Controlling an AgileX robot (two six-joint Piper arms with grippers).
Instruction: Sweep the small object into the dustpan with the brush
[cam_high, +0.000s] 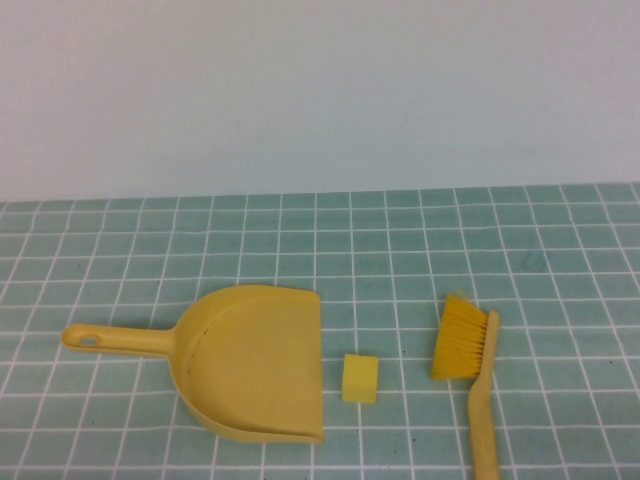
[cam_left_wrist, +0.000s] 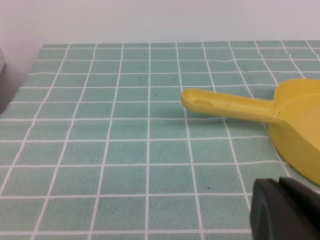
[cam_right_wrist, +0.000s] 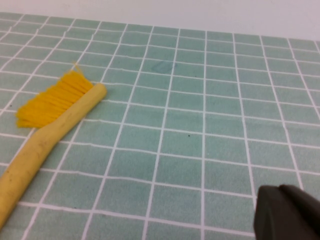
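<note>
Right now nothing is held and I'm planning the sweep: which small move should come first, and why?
Probably send the shut right gripper to the brush handle: it lies ungrasped right of the small cube, which sits beside the dustpan mouth. The shut left gripper waits near the dustpan handle.

In front of me the tabletop (cam_high: 560, 250) wears a green cloth ruled with a white grid. Behind its far edge a plain pale wall (cam_high: 320, 90) rises, evenly and softly lit.
</note>
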